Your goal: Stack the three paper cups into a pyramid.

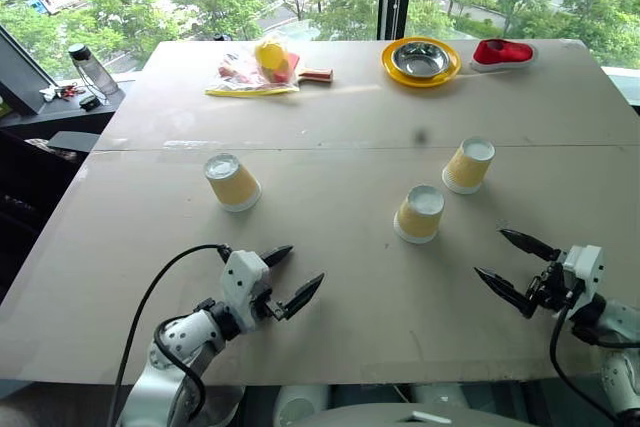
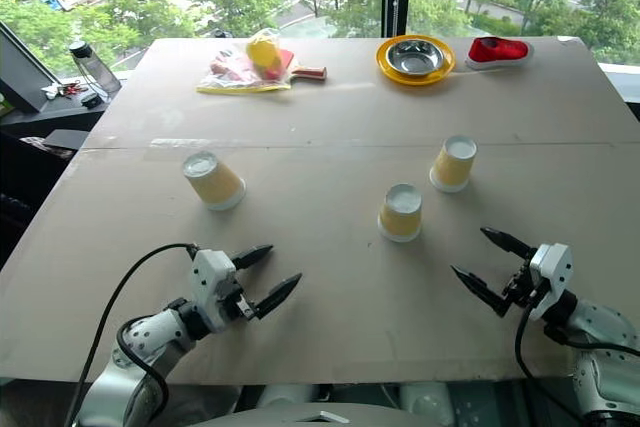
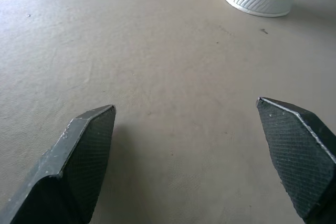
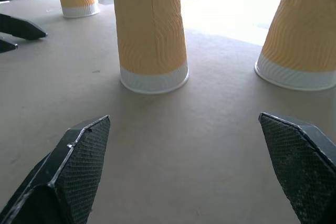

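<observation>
Three paper cups stand upside down and well apart on the table [image 1: 330, 147]: left cup [image 1: 232, 182] left of centre, middle cup [image 1: 419, 214] right of centre, right cup [image 1: 468, 165] a little above and right of it. No pyramid yet; nothing is stacked.

Left gripper [image 1: 287, 279] at lower left, jaws wide, empty. Right gripper [image 1: 512, 265] at lower right, jaws wide, empty, aimed toward the middle cup.

Step in hand, as I judge it: first reach, probably the right gripper to the middle cup. To do it well: come in low and level, straddle the cup at mid-height, close gently so the thin wall doesn't buckle, then set it touching the right cup to form the base.

View differences: the right wrist view shows ribbed cup walls and the middle cup [image 4: 151, 33] sitting ahead of its open fingers, a little left of centre. The head views alone show the steel bowl and red object at the far edge.
</observation>
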